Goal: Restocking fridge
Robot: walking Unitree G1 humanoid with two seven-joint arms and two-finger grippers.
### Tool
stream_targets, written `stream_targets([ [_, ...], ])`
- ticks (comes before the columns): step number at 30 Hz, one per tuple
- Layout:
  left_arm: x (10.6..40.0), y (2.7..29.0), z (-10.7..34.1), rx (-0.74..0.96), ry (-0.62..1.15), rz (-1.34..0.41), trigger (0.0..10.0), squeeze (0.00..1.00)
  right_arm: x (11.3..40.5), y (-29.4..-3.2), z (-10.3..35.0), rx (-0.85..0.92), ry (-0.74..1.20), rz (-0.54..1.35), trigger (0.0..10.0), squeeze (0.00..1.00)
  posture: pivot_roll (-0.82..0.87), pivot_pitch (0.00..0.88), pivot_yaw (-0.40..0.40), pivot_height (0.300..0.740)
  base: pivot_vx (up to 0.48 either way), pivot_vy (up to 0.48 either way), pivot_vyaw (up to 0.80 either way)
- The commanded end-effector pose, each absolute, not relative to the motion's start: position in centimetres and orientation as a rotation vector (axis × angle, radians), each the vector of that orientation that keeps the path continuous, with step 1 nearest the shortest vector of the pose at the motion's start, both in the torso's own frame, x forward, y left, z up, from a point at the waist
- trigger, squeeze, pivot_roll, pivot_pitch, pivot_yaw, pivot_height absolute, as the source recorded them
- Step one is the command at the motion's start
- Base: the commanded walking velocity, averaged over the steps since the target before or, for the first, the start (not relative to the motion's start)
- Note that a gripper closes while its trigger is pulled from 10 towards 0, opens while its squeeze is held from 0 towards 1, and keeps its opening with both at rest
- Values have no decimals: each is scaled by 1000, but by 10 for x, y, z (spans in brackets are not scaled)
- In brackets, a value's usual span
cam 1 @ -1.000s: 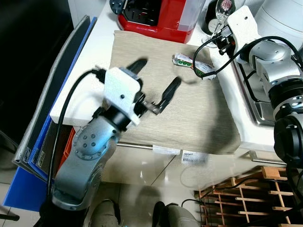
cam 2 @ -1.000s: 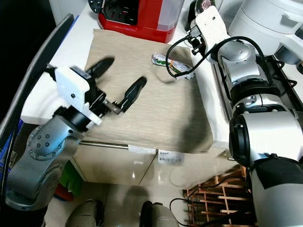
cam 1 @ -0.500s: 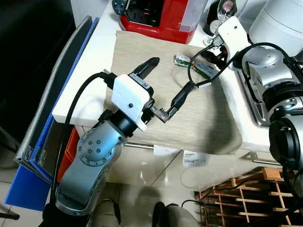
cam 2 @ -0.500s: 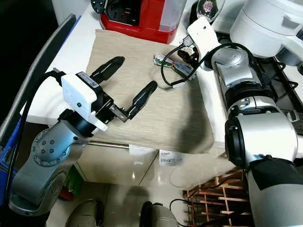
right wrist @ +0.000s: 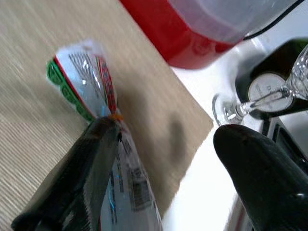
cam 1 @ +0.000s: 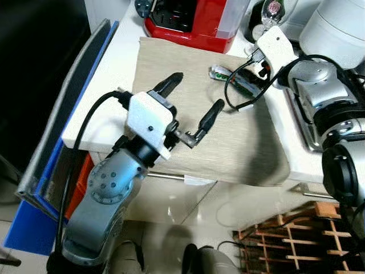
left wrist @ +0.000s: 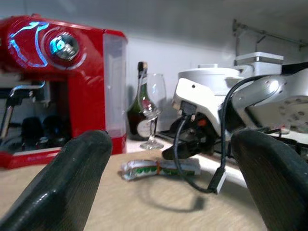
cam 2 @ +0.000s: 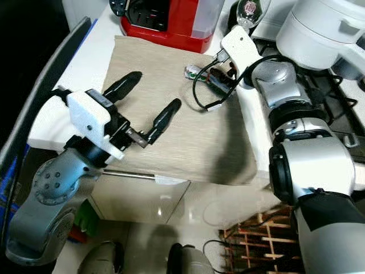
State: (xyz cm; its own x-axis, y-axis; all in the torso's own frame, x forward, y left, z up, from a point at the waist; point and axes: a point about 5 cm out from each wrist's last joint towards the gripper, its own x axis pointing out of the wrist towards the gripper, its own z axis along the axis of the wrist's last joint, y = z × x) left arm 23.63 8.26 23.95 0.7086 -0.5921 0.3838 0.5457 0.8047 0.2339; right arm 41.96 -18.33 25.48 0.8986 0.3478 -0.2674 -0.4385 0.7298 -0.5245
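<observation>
Hovering over the beige mat point(cam 1: 228, 142) at centre-left of the frame, left claw point(cam 1: 191, 100) has fingers spread apart, nothing between them. Packet point(cam 1: 231, 79), a long clear bag with green print, lies on the mat in the upper middle, long axis running from upper left to lower right, its tied green end pointing toward the red coffee machine point(cam 1: 194, 20). Right claw point(right wrist: 159, 159) is at the packet, fingers apart; one finger point(right wrist: 77, 183) is above the wrapper, the other over the white desk point(right wrist: 207, 187). Left wrist view shows a wine bottle point(left wrist: 139, 108) and glass point(left wrist: 152, 113) behind the packet.
</observation>
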Motion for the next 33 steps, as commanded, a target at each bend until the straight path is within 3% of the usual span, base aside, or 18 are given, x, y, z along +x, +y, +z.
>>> stream_targets([
  [1,232,81,244,105,-477,-624,10000,0,418,-188,247,-611,200,428,10000,1000,216,129,-218,740,0,0,0],
  [12,228,86,242,109,-460,-587,10000,0,416,-179,228,-642,280,484,10000,1000,242,140,-234,740,0,0,0],
  [13,227,87,242,112,-456,-582,10000,0,416,-180,226,-666,286,452,10000,0,247,144,-235,740,0,0,0],
  [17,226,88,242,112,-452,-578,10000,0,417,-182,224,-660,291,424,10000,0,249,149,-234,740,0,0,0],
  [21,225,87,241,110,-443,-585,10000,0,415,-185,214,-439,341,364,10000,0,245,153,-228,740,0,0,0],
  [29,226,88,242,114,-438,-590,10000,0,412,-183,201,-532,388,404,10000,0,244,159,-220,740,0,0,0],
  [30,226,88,242,114,-436,-592,10000,0,412,-182,200,-565,392,428,0,0,244,160,-219,740,0,0,0],
  [33,226,87,242,114,-433,-595,10000,0,411,-180,198,-640,399,475,0,0,242,160,-219,740,0,0,0],
])
